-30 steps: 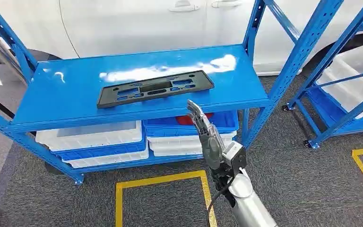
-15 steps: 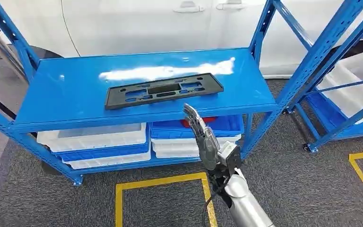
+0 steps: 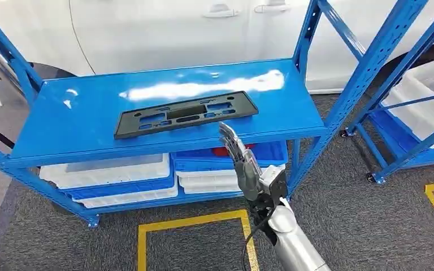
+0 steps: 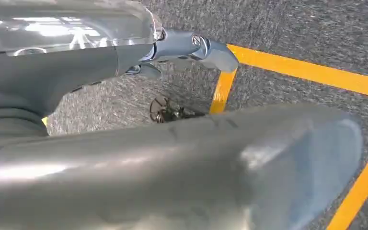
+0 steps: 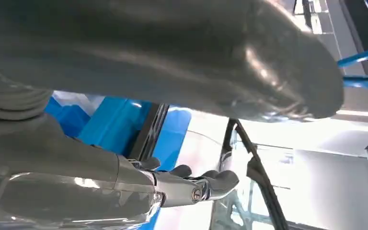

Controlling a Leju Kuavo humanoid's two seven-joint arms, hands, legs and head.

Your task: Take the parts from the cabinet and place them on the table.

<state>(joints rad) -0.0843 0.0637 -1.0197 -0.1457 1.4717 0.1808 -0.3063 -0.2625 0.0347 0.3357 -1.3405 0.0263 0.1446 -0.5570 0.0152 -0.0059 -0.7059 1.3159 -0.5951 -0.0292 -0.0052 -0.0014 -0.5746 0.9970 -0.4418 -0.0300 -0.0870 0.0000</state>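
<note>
A flat black plastic part (image 3: 185, 114) with several cut-outs lies lengthwise on the top shelf of the blue cabinet (image 3: 79, 124). My right hand (image 3: 243, 164) is raised in front of the shelf's front edge, just below the part's right end, with its fingers stretched toward it and holding nothing. It does not touch the part. In the right wrist view the right hand (image 5: 139, 179) has straight fingers and a bare thumb. My left hand (image 4: 76, 72) hangs over grey carpet, fingers apart and nothing in it.
White and blue bins (image 3: 113, 169) fill the lower shelf, one with a red item (image 3: 226, 149). A second blue rack (image 3: 412, 113) with white bins stands to the right. A white car (image 3: 175, 28) is behind. Yellow tape (image 3: 192, 217) marks the carpet.
The camera sways slightly, so the whole scene shifts. My right hand stays raised before the shelf edge, a touch nearer the part. The part has not moved on the shelf.
</note>
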